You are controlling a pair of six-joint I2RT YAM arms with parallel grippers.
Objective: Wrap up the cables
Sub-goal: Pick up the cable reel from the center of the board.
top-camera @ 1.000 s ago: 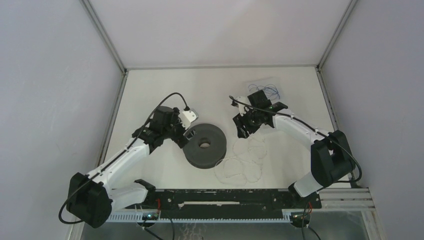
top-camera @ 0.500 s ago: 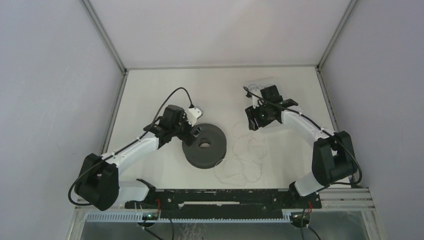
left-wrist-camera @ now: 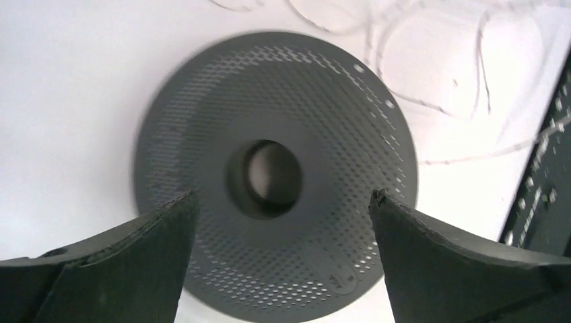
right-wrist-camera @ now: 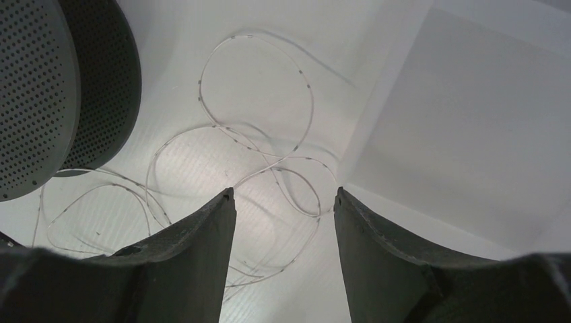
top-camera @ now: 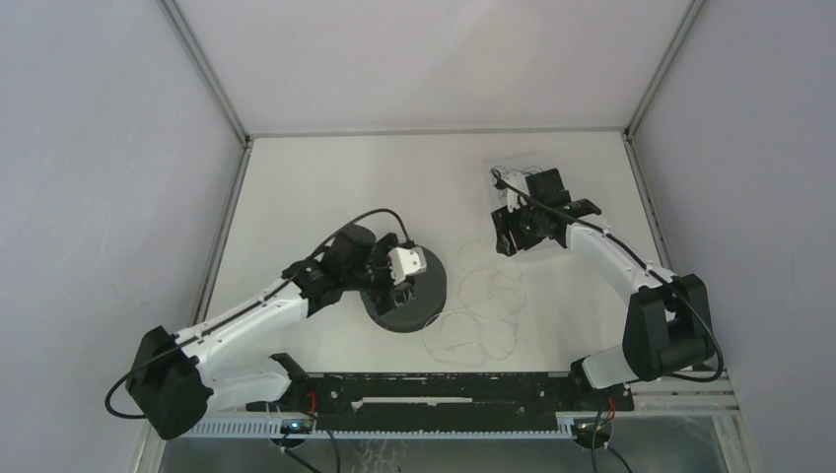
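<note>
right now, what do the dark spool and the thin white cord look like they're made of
Spool: likely moulded plastic, dark grey and matte; its flange has even rows of small holes and no metallic shine. Cord: whitish, very thin, limp, lying in loose loops with tiny dark marks along it; perhaps plastic-coated wire, too fine to tell.

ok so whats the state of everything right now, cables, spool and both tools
cables: loose loops lying flat beside the spool, not wound up
spool: lying flat, hub hole facing up
left tool: open, empty, over the spool
right tool: open, empty, over the cable loops
</note>
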